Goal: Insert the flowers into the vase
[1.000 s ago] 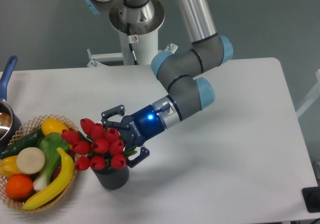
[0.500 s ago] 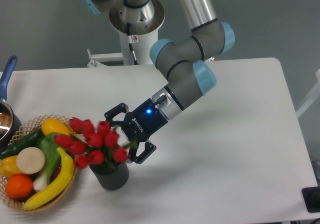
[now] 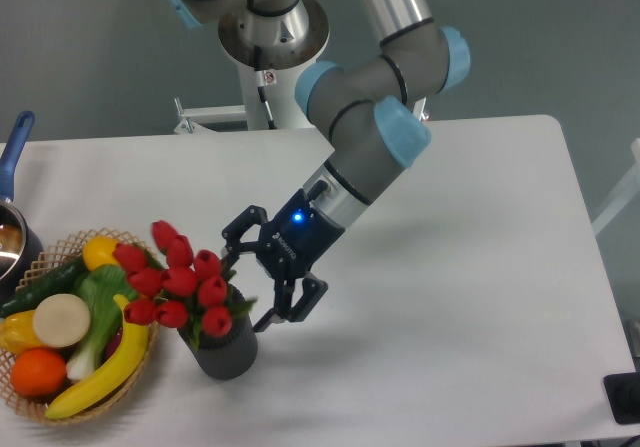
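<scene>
The flowers (image 3: pixel 180 282), a bunch of red tulip buds with green leaves, stand with their stems in the vase (image 3: pixel 226 352), a small dark grey ribbed cup near the table's front left. The bunch leans left, towards the basket. My gripper (image 3: pixel 254 279) is just right of the bunch, pointing down and left at it. Its jaws are spread wide with nothing clamped between them. One green leaf (image 3: pixel 243 307) pokes out towards the lower finger (image 3: pixel 290 307).
A wicker basket (image 3: pixel 140 367) of fruit and vegetables sits directly left of the vase, almost touching it. A metal pot with a blue handle (image 3: pixel 14 152) is at the far left edge. The arm's base column (image 3: pixel 270 67) rises at the back.
The gripper has drawn back to the right, away from the bunch, and the arm's wrist has swung higher. The flowers have shifted and lean left in the vase.
</scene>
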You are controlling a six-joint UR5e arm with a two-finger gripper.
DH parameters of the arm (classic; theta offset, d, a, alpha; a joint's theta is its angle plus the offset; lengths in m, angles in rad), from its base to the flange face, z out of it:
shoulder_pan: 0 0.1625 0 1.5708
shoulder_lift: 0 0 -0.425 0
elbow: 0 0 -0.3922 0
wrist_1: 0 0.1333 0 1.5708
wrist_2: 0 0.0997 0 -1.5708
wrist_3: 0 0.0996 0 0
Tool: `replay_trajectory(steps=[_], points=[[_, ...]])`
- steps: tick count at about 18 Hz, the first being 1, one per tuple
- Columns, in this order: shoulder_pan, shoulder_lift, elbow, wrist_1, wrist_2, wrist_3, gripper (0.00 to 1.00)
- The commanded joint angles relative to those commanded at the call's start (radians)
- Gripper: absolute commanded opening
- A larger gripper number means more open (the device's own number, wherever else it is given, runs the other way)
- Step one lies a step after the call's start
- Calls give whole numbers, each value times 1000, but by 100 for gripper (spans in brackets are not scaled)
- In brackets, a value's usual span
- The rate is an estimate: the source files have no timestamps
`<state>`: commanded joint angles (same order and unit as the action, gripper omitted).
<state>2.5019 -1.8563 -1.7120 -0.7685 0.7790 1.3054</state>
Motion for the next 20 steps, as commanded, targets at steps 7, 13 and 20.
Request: replay_trajectory(steps=[7, 13, 20], points=[[0, 224, -15, -78, 436, -2, 100], [21, 307, 53, -323, 563, 127, 100], [218, 385, 110, -509, 559, 392, 100]])
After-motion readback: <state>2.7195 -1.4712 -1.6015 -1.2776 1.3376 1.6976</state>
